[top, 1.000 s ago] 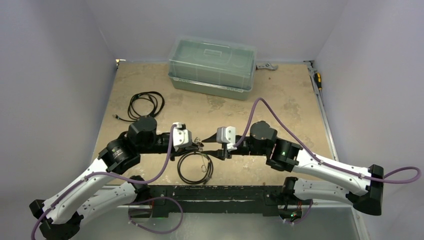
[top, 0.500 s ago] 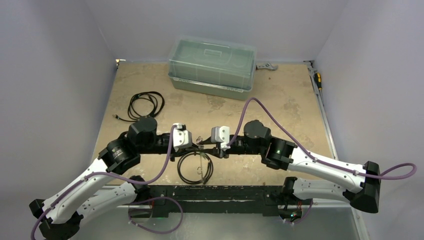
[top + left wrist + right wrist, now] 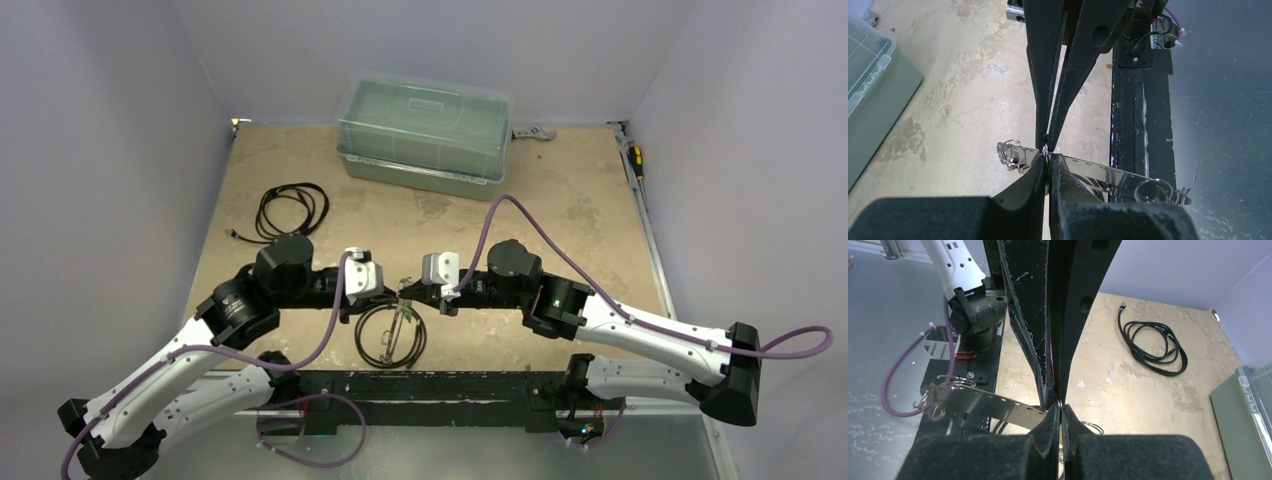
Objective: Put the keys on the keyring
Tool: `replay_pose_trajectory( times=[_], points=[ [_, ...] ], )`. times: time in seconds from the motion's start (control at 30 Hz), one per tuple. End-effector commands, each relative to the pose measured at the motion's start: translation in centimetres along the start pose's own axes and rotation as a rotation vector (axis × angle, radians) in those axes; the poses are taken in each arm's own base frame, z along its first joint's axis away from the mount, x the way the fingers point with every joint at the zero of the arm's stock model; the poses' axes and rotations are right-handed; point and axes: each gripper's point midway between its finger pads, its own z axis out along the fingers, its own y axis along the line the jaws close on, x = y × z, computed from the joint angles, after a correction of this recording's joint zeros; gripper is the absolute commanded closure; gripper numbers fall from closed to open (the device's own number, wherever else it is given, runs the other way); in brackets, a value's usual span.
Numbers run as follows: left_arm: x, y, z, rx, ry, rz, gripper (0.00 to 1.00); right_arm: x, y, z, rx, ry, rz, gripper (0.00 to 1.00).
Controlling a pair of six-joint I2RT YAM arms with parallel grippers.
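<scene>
Left claw point(image 3: 1048, 162), right claw point(image 3: 1046, 141): both clamped tight on small silvery metal split ring point(image 3: 1046, 149) between their tips. Risk: an opposing pull could slip the ring free.

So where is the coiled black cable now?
Top view: the coiled black cable lies on the left of the table, beyond the left arm, left of the lidded plastic box.

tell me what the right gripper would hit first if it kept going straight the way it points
The left gripper. The right gripper points straight at it, tip to tip, and both look shut on the small silvery ring between their tips. There seems to be almost no free travel.
</scene>
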Motion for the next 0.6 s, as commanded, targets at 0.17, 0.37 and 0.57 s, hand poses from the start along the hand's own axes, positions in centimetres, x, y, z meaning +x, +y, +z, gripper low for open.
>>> replay_pose_trajectory(
  times=[0.17, 0.37, 0.57],
  points=[
    [-3.2, 0.7, -1.1, -0.05, -0.104, 0.093, 0.6, -3.0, -1.2, -0.4, 0.049, -0.08, -0.038, 1.0],
    [-3.9, 0.3, -2.3, -0.071, -0.151, 0.145, 0.54, -4.0, -1.2, -1.2, 0.067, -0.131, -0.046, 1.0],
    [-4.3, 0.1, -3.0, -0.081, -0.171, 0.187, 0.61, -4.2, -1.3, -1.5, 0.073, -0.135, -0.05, 1.0]
  ],
)
